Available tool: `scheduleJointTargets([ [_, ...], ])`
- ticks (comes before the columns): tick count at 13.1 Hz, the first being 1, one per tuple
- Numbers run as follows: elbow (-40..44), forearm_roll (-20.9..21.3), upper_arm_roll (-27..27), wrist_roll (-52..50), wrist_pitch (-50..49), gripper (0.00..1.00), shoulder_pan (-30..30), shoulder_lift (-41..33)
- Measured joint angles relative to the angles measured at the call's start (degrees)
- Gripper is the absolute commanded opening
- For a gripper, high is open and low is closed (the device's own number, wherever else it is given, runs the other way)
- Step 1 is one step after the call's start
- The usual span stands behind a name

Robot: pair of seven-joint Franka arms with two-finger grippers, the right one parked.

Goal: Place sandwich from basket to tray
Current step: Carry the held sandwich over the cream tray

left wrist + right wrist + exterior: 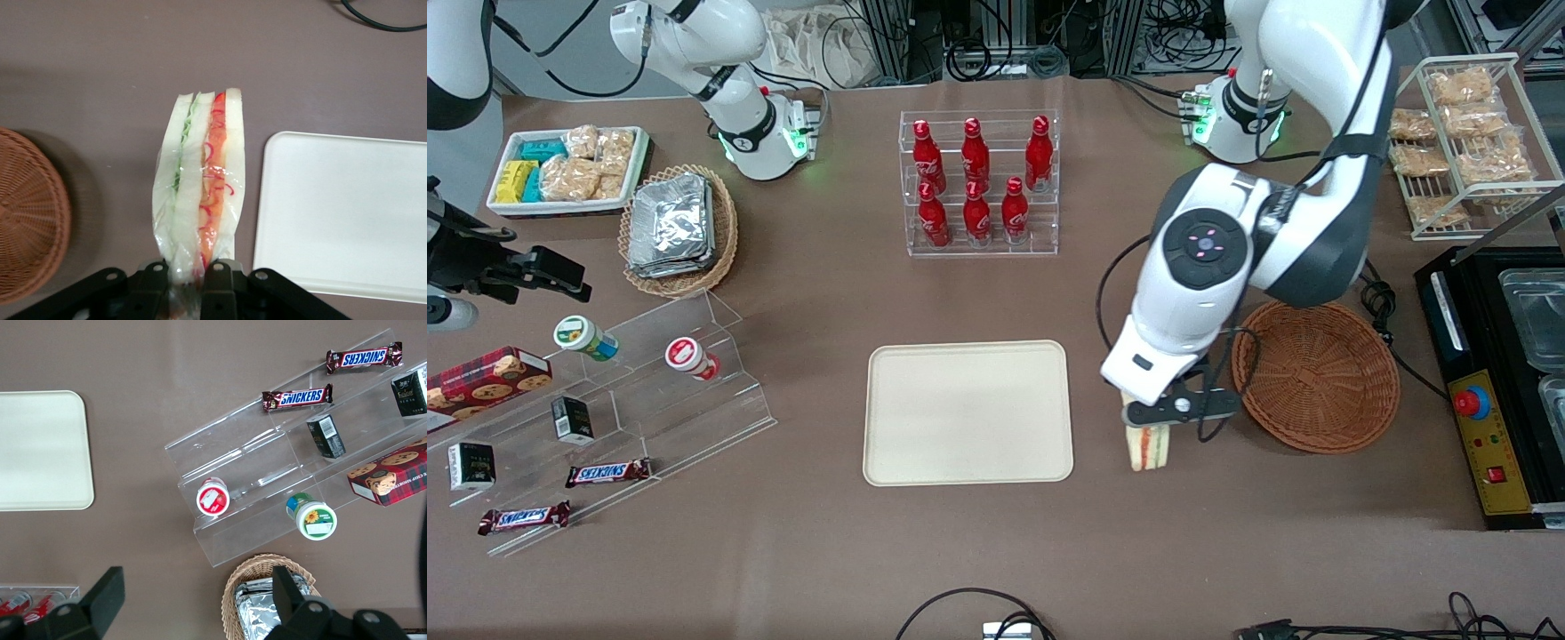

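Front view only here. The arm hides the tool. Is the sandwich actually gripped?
Observer: Yes. In the left wrist view the tool is shut on the sandwich, pinching one end of the wedge.
Operator: Which way does the filling face?
Observer: The cut edge faces the wrist camera: green layer on the basket side, orange-red layer on the tray side.
Operator: Is it wrapped?
Observer: It looks so. A clear film shows along the edges of the bread.
Operator: Is the wedge over the tray yet?
Observer: No. The wrist view shows bare table under it, between the basket and the tray rim.
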Motion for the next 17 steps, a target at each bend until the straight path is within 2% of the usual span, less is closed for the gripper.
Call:
scheduleJointTargets([
  [5, 2.2, 0.0, -0.3, -4.2, 3.5, 0.05, -3.7, 5.2],
  [13, 2.4, 0.0, -5.7, -6.8, 10.3, 0.07, -4.6, 11.8],
  [17, 2.4, 2.2, -5.8, -7.1, 11.1, 0.08, -7.2, 15.3],
])
